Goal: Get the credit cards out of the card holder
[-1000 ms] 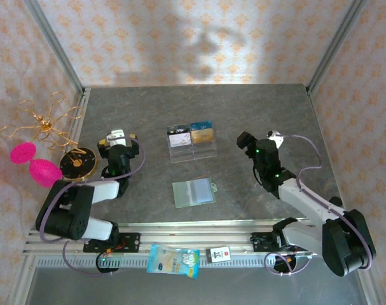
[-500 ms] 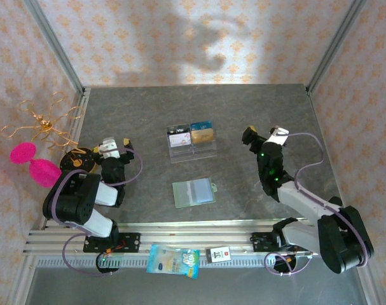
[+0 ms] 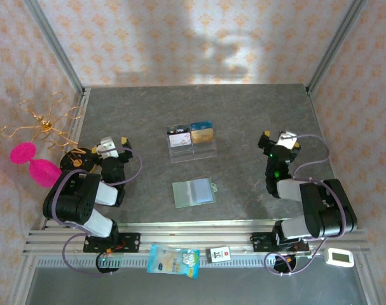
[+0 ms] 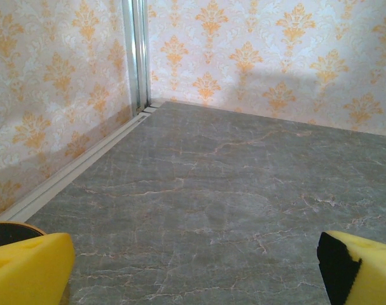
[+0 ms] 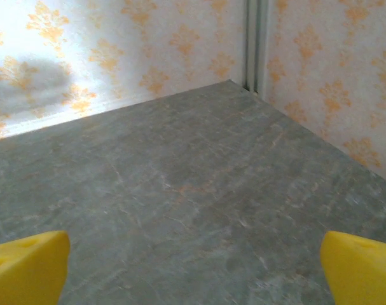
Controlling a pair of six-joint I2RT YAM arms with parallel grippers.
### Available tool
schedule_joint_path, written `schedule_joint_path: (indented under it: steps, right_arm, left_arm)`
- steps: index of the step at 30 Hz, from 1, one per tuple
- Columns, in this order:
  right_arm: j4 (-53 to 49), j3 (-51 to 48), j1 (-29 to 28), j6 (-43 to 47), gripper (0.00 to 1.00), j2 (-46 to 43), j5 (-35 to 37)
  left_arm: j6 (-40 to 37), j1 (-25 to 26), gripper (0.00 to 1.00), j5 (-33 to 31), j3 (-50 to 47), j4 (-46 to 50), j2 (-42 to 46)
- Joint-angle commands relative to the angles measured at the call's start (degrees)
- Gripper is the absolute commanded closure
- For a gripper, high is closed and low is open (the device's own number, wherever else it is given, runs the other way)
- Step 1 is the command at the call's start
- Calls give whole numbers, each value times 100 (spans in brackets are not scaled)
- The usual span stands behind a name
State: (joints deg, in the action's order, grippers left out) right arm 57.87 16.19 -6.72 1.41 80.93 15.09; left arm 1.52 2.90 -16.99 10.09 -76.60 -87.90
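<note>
Overhead view of a grey marbled desk (image 3: 243, 108) enclosed by orange-patterned walls. The card holder (image 3: 193, 192), a flat sage-green wallet with a small tab on its right edge, lies on the desk just below the middle of the frame, well apart from both arms. Whether any card sits inside it cannot be told.

Above the card holder, near the centre of the frame, stands a clear acrylic rack (image 3: 191, 152). A whitish credit card (image 3: 179, 135) stands in its left compartment and a tan credit card (image 3: 204, 135) in its right, with a strip of blue showing along the tan card's top edge.

The left arm (image 3: 84, 203) is folded at the lower left and the right arm (image 3: 317, 206) at the lower right. In the left wrist view, the left fingers (image 4: 28, 270) show as yellow pads in the two bottom corners, spread wide apart over bare desk and holding nothing. In the right wrist view, the right fingers (image 5: 27, 265) are likewise spread wide over bare desk, holding nothing.

At the left edge of the overhead view are a gold wire ornament (image 3: 43, 121), two bright pink shapes (image 3: 34, 162) and a black round disc (image 3: 75, 162). A blue-and-white packet (image 3: 173, 260) lies on the rail at the bottom.
</note>
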Motion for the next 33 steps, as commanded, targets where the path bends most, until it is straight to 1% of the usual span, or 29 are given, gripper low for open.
schedule_joint_path:
  steps: [1,3,5,6,8,12,33]
  right_arm:
    - [1285,-327,153,78,0,477,-531]
    - [1752,-472,189,114,0,700,-717]
    - [1426,-385,197,135,0,610,-812]
    - [1568,-403,197,140,0,673,-814]
    - [1434,-366,206,115,0,628,-802]
    - [1525,-395,241,-51,0,644,-491]
    - [1491,-387,241,-48,0,640,-498]
  left_arm:
    - [102,-7,0,-60,99,-213,-43]
    - [119,-39,0,0,107,-185,-39]
    - [128,-45,0,20,116,-172,-43]
    - [129,-51,0,12,116,-170,-43]
    - [126,-51,0,17,108,-182,-35]
    - [100,-43,0,11,99,-211,-36]
    - [103,-40,0,19,99,-195,-43]
